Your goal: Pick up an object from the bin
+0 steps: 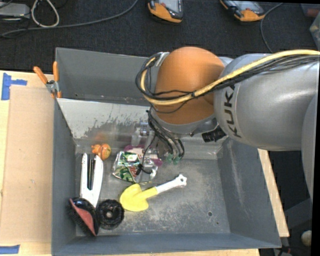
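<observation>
Camera view is showing the gripper (146, 166) sitting low at the crumpled green-and-white wrapper (126, 167); grip impossible to tell, lifting not yet done.

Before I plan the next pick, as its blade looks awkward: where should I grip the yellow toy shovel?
Probably grip the yellow toy shovel by its white handle, mid-shaft, coming straight down and closing across its width. The handle is slim, lies flat and has room either side; the yellow blade is broad and sits close to the black disc.
</observation>
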Available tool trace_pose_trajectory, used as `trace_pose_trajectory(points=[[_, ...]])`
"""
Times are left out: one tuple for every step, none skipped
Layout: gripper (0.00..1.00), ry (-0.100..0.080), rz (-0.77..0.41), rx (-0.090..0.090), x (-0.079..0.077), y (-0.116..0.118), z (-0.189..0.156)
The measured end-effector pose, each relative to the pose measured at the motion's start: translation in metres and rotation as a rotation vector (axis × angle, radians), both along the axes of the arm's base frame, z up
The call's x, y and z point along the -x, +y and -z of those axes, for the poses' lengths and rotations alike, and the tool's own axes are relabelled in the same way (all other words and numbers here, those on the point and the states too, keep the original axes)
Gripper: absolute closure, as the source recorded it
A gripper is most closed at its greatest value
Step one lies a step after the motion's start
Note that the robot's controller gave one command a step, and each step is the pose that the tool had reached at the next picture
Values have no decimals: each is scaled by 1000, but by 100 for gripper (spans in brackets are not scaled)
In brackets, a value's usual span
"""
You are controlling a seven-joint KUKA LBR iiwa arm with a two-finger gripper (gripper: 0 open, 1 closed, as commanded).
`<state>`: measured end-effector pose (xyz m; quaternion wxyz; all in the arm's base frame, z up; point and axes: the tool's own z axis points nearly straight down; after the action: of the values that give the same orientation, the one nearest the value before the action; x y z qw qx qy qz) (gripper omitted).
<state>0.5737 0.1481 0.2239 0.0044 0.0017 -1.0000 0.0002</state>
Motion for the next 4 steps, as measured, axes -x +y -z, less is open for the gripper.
trace_pose_trajectory(points=[[0, -8, 4, -1, -2, -1, -4], [0, -10, -16, -2, -30, -28, 101], [0, -12, -49, -3, -36, -28, 100], [0, -7, 6, -2, -37, -35, 102]])
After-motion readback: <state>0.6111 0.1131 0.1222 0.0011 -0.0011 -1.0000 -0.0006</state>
